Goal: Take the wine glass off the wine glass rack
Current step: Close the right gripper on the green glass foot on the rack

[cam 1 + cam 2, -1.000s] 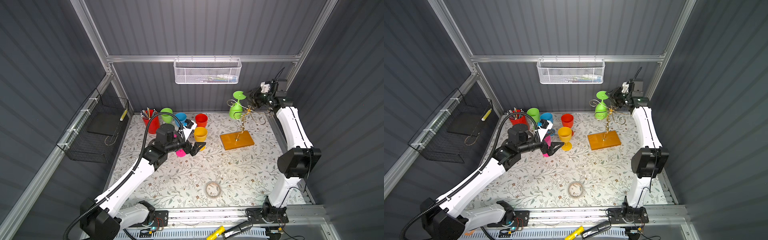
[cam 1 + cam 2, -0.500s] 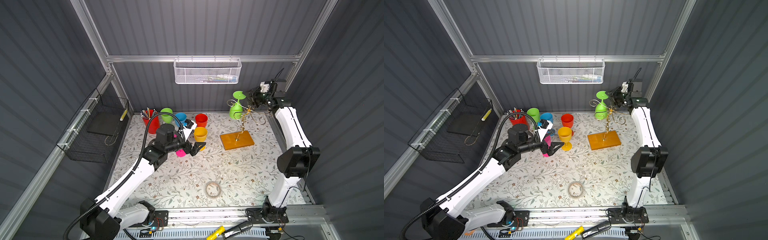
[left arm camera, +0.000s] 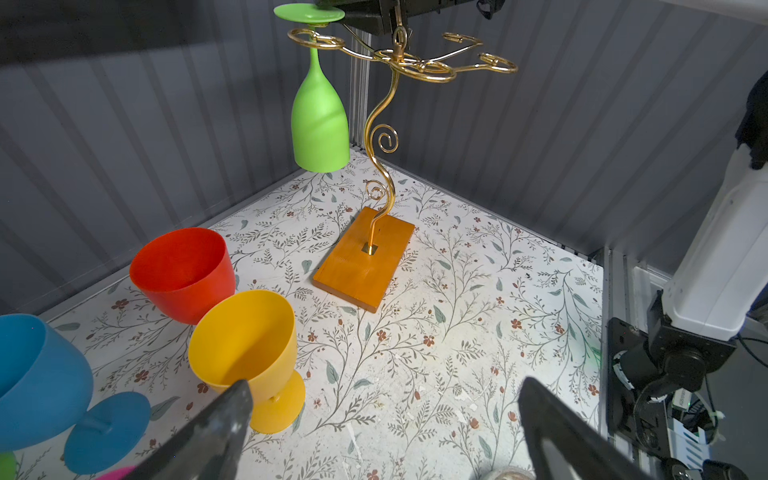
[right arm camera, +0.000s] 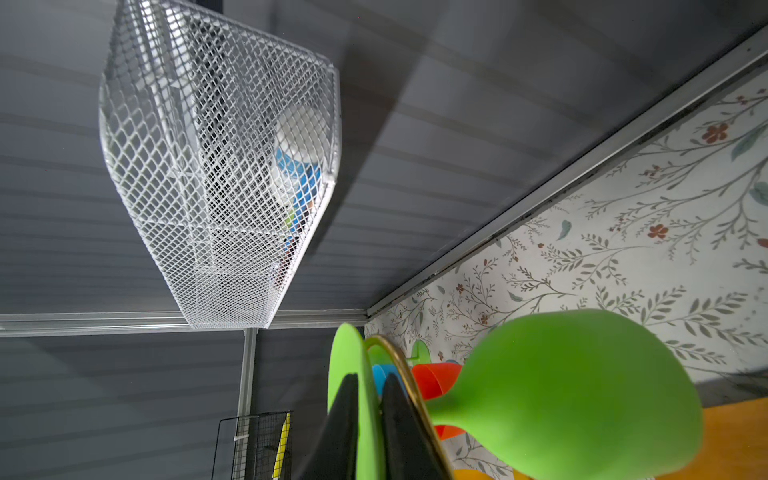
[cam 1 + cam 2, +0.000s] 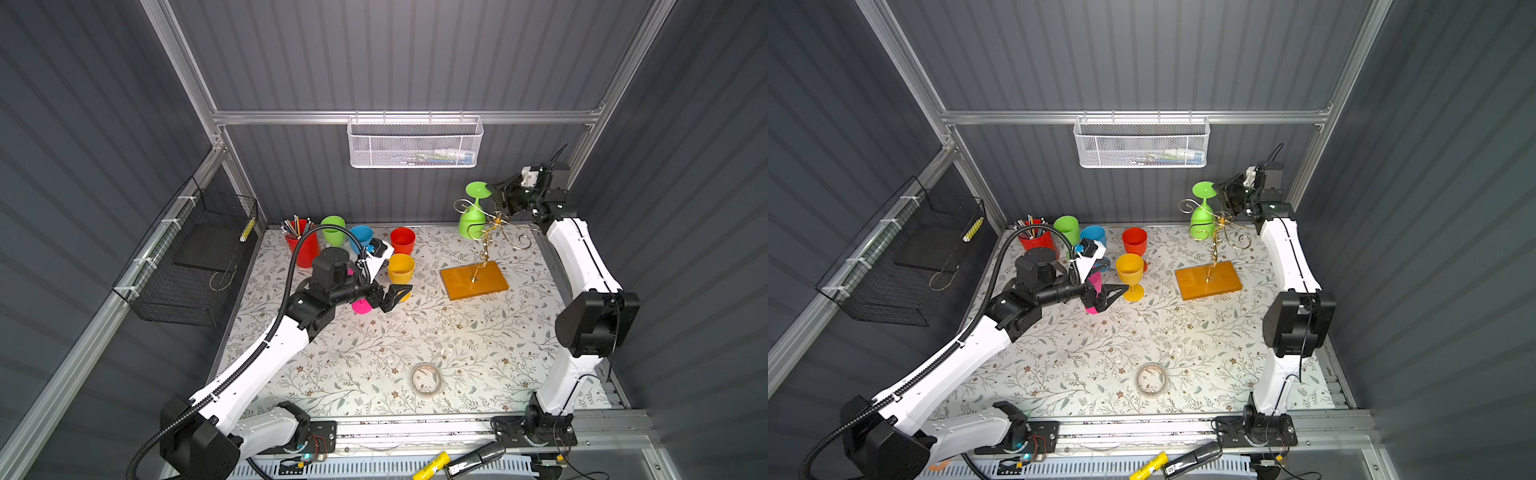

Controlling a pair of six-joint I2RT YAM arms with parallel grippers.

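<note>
Right pincer (image 4: 370,380) pinches the wine glass (image 4: 573,390) by its foot — hung on the wine glass rack (image 5: 461,286), upper right in both top views; left pincer (image 3: 384,386) spread.

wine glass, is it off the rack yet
No, the green wine glass hangs upside down from a gold arm of the wine glass rack.

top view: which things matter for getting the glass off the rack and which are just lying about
Job: green wine glass, wine glass rack, right gripper.
Lying about: yellow cup, red cup, tape roll, white mesh basket, black wire basket.
</note>
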